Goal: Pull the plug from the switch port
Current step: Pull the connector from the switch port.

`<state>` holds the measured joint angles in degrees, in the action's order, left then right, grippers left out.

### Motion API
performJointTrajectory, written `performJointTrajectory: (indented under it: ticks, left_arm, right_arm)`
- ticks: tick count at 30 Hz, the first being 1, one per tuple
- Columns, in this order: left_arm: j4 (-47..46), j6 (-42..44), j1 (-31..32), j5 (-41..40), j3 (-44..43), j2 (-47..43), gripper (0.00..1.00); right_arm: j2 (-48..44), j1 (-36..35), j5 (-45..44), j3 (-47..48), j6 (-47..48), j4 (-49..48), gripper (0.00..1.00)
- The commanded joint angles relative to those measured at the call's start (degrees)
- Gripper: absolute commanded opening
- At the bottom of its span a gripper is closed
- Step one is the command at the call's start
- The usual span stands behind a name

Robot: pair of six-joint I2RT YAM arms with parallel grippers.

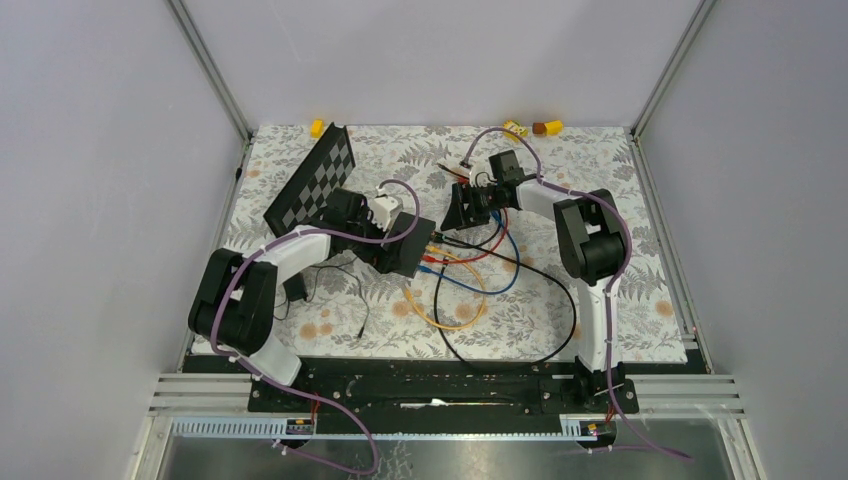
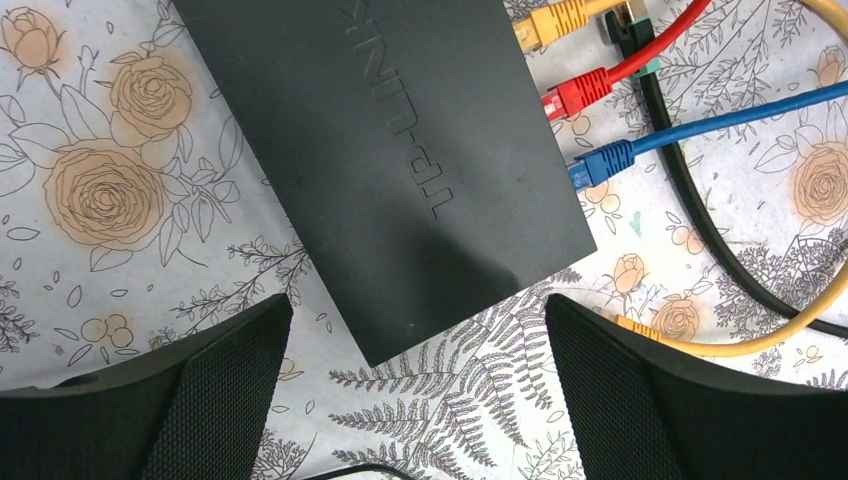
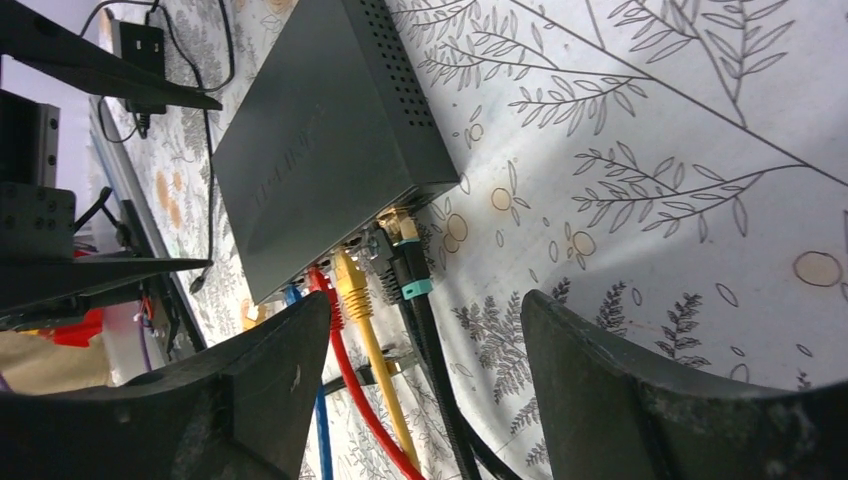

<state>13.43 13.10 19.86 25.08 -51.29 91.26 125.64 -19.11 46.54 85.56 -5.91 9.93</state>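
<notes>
Both are spread wide: the left gripper [image 2: 415, 335] over the TP-Link switch [image 2: 400, 150], the right gripper [image 3: 425, 310] facing its plugged-in cables [image 3: 352, 290], pinching nothing.

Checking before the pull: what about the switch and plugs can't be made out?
- Port openings: left wrist view, hidden under the top of the switch.
- Blue plug: right wrist view, mostly behind the right gripper.
- Plug latches: top view, too small; left arm overhangs the switch.
</notes>
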Motion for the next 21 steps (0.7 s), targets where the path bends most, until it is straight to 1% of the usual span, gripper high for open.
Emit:
performJointTrajectory:
  ticks: [1, 8, 21]
  left_arm:
    - [0.6, 2.6, 0.4, 2.5, 0.1, 0.8, 0.99]
    - [1.2, 3.1, 1.1, 1.9, -0.1, 2.2, 0.99]
    - [0.8, 3.3, 3.7, -1.5, -0.3, 3.1, 0.97]
  right_arm:
    - [1.0, 0.1, 3.6, 1.8, -1.3, -0.2, 0.75]
    - [2.4, 0.1, 5.0, 1.2, -2.8, -1.3, 0.7]
    - [5.5, 0.2, 7.2, 0.4, -6.1, -4.5, 0.63]
